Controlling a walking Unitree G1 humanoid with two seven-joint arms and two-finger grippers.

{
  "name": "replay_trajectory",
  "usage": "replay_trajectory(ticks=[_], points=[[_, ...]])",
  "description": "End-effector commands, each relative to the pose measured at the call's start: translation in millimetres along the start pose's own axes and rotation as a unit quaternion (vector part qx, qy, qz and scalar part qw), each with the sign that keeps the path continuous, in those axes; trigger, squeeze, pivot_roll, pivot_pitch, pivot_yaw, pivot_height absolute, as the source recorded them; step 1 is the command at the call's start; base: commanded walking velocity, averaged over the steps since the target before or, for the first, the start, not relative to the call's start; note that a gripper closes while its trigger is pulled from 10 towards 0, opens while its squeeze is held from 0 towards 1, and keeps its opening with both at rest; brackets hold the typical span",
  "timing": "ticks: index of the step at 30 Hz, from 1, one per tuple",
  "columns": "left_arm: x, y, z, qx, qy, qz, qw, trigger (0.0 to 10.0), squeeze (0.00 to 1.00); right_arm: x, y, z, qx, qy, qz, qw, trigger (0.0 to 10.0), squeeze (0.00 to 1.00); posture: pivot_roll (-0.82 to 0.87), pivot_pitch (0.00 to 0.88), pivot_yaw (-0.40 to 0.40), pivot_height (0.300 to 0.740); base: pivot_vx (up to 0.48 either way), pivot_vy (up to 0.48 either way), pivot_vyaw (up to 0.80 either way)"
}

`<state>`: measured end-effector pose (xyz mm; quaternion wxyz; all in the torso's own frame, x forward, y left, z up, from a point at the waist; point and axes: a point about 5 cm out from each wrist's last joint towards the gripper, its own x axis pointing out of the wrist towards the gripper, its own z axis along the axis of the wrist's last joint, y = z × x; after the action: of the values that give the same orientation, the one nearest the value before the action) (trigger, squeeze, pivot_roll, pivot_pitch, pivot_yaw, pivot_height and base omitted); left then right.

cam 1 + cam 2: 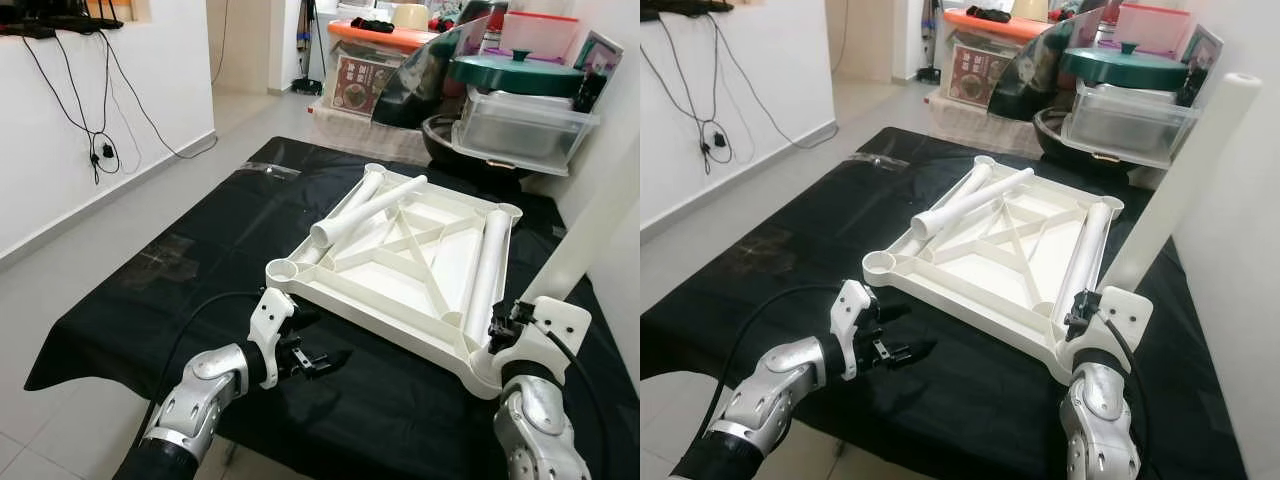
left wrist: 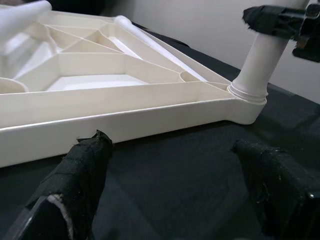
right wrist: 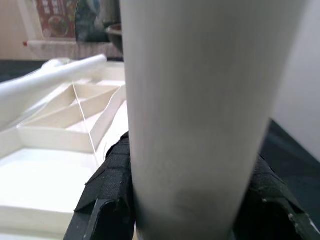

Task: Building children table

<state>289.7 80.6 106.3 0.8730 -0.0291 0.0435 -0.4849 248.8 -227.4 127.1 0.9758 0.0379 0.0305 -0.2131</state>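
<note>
On the black cloth [image 1: 130, 300] covering a low surface lies the white plastic tabletop [image 1: 400, 265], turned underside up so its ribbed bracing and round corner sockets face the ceiling. At its near right corner a white table leg [image 1: 1180, 180] stands upright in the socket, leaning slightly toward the right, and the right gripper [image 1: 1092, 310] is clamped around the base of that leg just above the socket; the right wrist view shows black fingers [image 3: 107, 200] pressed against either side of the tube. Three more legs lie loose inside the upturned top: one along the right rib [image 1: 487, 270], one along the far left edge [image 1: 355, 200], and one resting diagonally across the bracing [image 1: 368, 212]. The left gripper [image 1: 318, 362] hovers over the cloth just beside the near left corner socket [image 1: 282, 270], jaws parted wide and holding nothing, with its pads [image 2: 80, 175] facing the near edge of the top. Moulded hollow plastic like this is probably light and stiff but smooth, so a leg could slip or twist in the grip; taking each tube low, near the end that enters the socket, looks the surest hold, and the tabletop may slide on the cloth unless steadied at its rim. Around it are a pale tiled floor [image 1: 90, 250], a white wall with dangling cables [image 1: 95, 130] to the left, and stacked storage boxes [image 1: 520, 125] and a green lidded pot [image 1: 515, 70] beyond the far edge.
</note>
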Motion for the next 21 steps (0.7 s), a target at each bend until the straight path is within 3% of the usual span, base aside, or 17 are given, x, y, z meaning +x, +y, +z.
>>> replay_trajectory(ticks=[1, 2, 3, 5, 6, 10, 11, 12, 13, 15, 16, 18, 19, 20, 21], points=[[2.0, -0.9, -4, -0.002, 0.008, -0.001, 1.0, 10.0, 0.0, 0.9, 8.8, -5, 0.034, 0.015, 0.048, 0.998, 10.0, 1.0, 0.1, 0.0, -0.106, 0.74, 0.0, 0.0, 0.0], [2.2, -0.7, -4, -0.002, 0.008, -0.001, 1.0, 10.0, 0.0, 2.0, 14.1, -2, 0.041, 0.013, 0.069, 0.997, 10.0, 1.0, 0.1, 0.0, -0.106, 0.74, 0.0, 0.0, 0.0], [2.1, -0.1, -4, -0.001, 0.008, -0.001, 1.0, 10.0, 0.0, 3.3, 23.6, 2, 0.05, 0.016, 0.116, 0.992, 10.0, 0.4, 0.1, 0.0, -0.106, 0.74, 0.0, 0.0, 0.0], [1.6, 1.2, -3, -0.001, 0.007, 0.001, 1.0, 10.0, 0.0, 2.8, 37.8, 8, 0.059, 0.018, 0.192, 0.98, 10.0, 0.4, 0.1, 0.0, -0.106, 0.74, 0.0, 0.0, 0.0], [1.6, 1.6, -3, 0.0, 0.007, 0.002, 1.0, 10.0, 0.0, 2.6, 41.4, 16, 0.063, 0.006, 0.229, 0.972, 10.0, 0.0, 0.1, 0.0, -0.104, 0.74, 0.0, 0.0, 0.0], [1.7, 1.4, -3, 0.001, 0.007, 0.001, 1.0, 10.0, 0.0, 1.3, 43.7, 36, 0.04, -0.037, 0.342, 0.938, 10.0, 0.0, 0.1, 0.0, -0.107, 0.74, 0.0, 0.0, 0.0], [1.7, 1.4, -3, 0.001, 0.007, 0.001, 1.0, 10.0, 0.0, 1.3, 43.7, 36, 0.04, -0.037, 0.342, 0.938, 10.0, 0.0, 0.1, 0.0, -0.107, 0.74, 0.0, 0.0, 0.0], [2.0, 1.5, -3, 0.001, 0.007, 0.002, 1.0, 10.0, 0.0, 0.7, 43.9, 42, 0.045, -0.045, 0.38, 0.923, 10.0, 0.0, 0.11, 0.0, -0.115, 0.74, 0.0, 0.0, 0.0], [2.0, 1.5, -3, 0.001, 0.007, 0.002, 1.0, 10.0, 0.0, 0.7, 43.9, 42, 0.045, -0.045, 0.38, 0.923, 10.0, 0.0, 0.11, 0.0, -0.115, 0.74, 0.0, 0.0, 0.0], [2.4, 1.6, -3, 0.001, 0.005, 0.004, 1.0, 10.0, 0.0, -0.9, 45.5, 44, 0.052, -0.048, 0.42, 0.905, 10.0, 0.0, 0.11, 0.0, -0.115, 0.74, 0.0, 0.0, 0.0], [3.3, 1.3, -3, 0.001, 0.004, 0.004, 1.0, 10.0, 0.0, -0.9, 47.3, 35, 0.074, -0.025, 0.457, 0.886, 10.0, 0.0, 0.11, 0.0, -0.117, 0.74, 0.0, 0.0, 0.0], [3.6, 1.3, -3, 0.001, 0.004, 0.004, 1.0, 10.0, 0.0, -0.6, 47.2, 33, 0.081, -0.018, 0.468, 0.88, 10.0, 0.0, 0.11, 0.0, -0.117, 0.74, 0.0, 0.0, 0.0], [4.2, 0.5, -4, 0.001, 0.005, 0.002, 1.0, 10.0, 0.0, 7.8, 48.5, 16, 0.064, 0.002, 0.455, 0.888, 3.4, 0.0, 0.12, 0.0, -0.121, 0.74, 0.0, 0.0, 0.0], [4.0, 0.6, -3, 0.002, 0.005, 0.003, 1.0, 10.0, 0.0, 10.9, 49.5, 10, 0.064, 0.011, 0.441, 0.895, 0.0, 0.0, 0.13, 0.0, -0.129, 0.74, 0.0, 0.0, 0.0], [3.8, 0.6, -3, 0.002, 0.004, 0.004, 1.0, 10.0, 0.0, 12.6, 49.8, 6, 0.066, 0.016, 0.435, 0.898, 0.0, 0.0, 0.13, 0.0, -0.131, 0.74, 0.0, 0.0, 0.0]])
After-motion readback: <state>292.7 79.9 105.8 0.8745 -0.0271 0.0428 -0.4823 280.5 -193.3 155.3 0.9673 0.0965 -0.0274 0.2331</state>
